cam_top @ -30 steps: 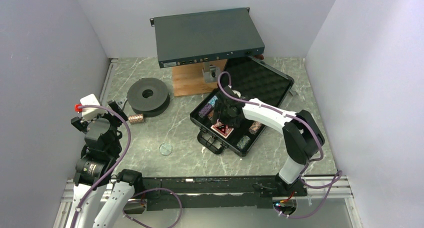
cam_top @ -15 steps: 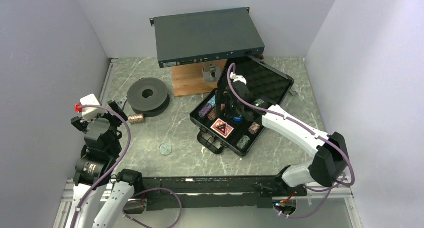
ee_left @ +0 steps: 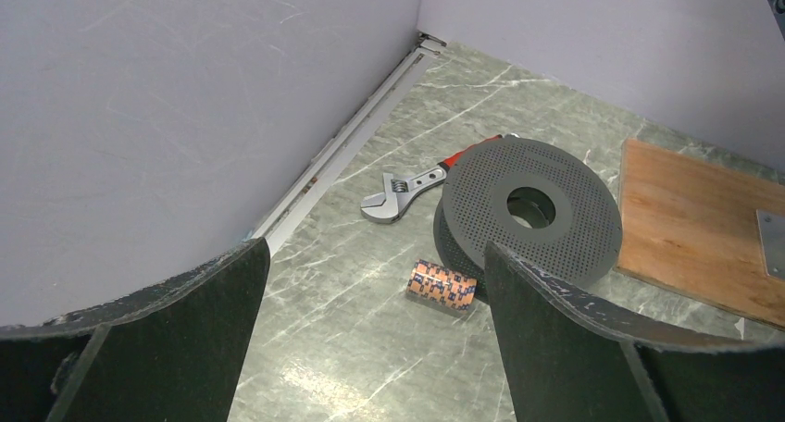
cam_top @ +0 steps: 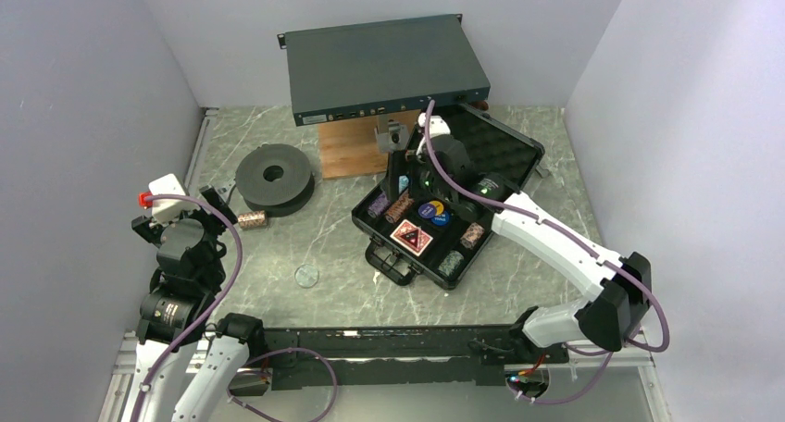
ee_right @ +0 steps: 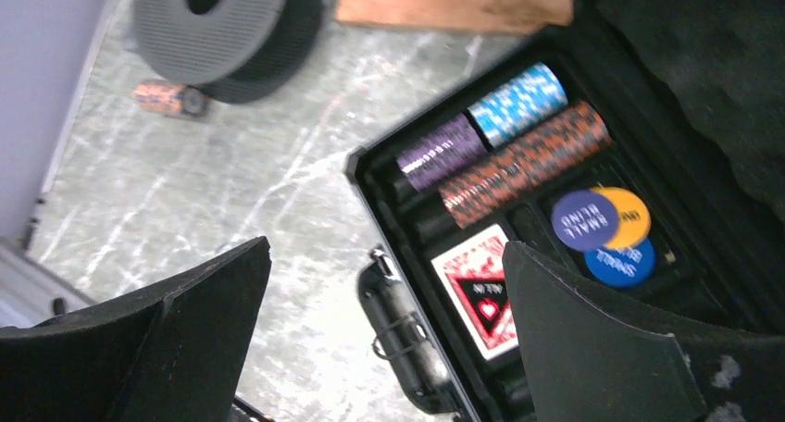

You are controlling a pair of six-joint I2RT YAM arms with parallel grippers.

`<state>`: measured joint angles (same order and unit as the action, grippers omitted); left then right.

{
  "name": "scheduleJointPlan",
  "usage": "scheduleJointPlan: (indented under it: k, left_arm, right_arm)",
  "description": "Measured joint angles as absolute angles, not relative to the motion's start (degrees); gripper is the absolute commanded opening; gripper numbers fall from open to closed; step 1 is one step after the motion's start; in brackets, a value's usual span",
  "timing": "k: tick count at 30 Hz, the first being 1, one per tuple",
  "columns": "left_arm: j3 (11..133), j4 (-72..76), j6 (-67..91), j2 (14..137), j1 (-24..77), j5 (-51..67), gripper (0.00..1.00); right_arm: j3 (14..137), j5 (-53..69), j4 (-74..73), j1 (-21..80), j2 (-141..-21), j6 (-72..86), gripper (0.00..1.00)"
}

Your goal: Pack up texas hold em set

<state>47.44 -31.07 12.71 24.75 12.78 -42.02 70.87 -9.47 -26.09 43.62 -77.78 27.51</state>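
Top: high, from the near edge, down over the whole worktop (cam_top: 278, 246).
Left wrist: low, near, facing the spool (ee_left: 565, 228).
Right wrist: close above the case (ee_right: 694, 70), looking down.
Shared: spool and chip roll (ee_left: 443, 285), all views.

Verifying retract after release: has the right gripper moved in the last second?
Yes. The right gripper has left the red-backed deck and shifted up-frame in the top view, toward the grey box.

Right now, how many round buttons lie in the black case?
3, overlapping inside the black hard case: purple round button, yellow round button beside it, blue round button below them. More may hide underneath.
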Motion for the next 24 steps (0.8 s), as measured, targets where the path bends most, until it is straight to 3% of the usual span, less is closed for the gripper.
scheduleJointPlan:
  k: [17,24]
  left_arm:
    - [47.1,-30.3,11.3,25.4,12.8,-38.7,0.91]
    - [53.3,-36.3,11.3,41.1,12.7,-24.8,0.88]
  right_arm:
    - [77.4,4.1,-22.0,45.5,-86.6,23.9,1.0]
    - [79.7,1.0,-26.0,45.8,-88.9,21.9,1.0]
